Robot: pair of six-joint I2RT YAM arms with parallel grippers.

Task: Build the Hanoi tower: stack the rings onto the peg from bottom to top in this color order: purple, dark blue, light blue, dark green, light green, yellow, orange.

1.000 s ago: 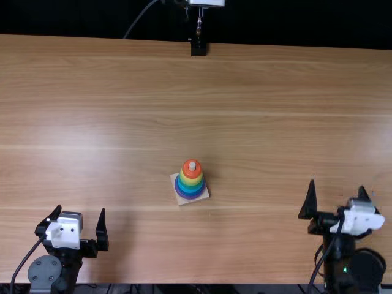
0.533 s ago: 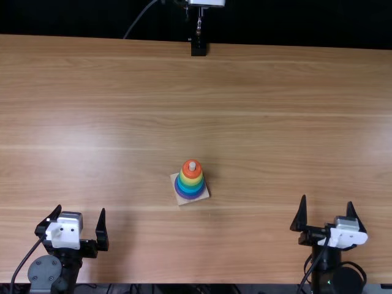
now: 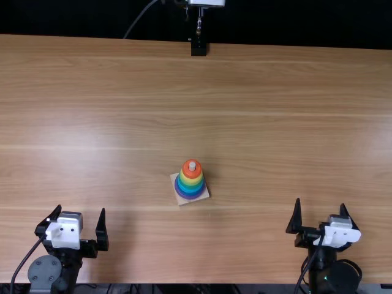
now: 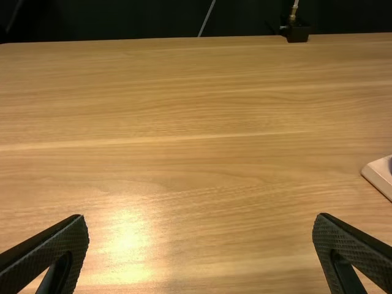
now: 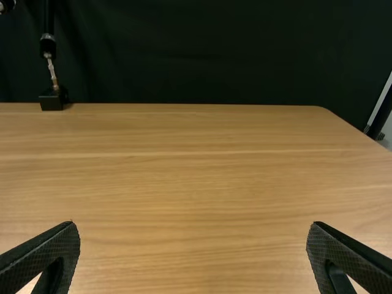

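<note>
The ring tower stands near the middle of the table, its rings stacked on a wooden peg [image 3: 192,165] over a square base [image 3: 204,194]. An orange ring [image 3: 192,172] is on top, a yellow ring [image 3: 192,181] under it, blue tones lower down and a purple ring [image 3: 190,196] at the bottom. My left gripper [image 3: 82,211] is open and far to the tower's left; my right gripper [image 3: 320,203] is open, well to its right. In the left wrist view my left gripper [image 4: 202,215] is spread beyond a corner of the base [image 4: 381,174]. Wide apart too is my right gripper [image 5: 191,223].
A black clamp [image 3: 198,48] with a metal stand is fixed at the table's far edge. The wooden table [image 3: 275,92] stretches around the tower, with a dark curtain [image 5: 214,49] behind it.
My right gripper has moved down toward the table, staying open. The left arm and the ring tower have kept still.
</note>
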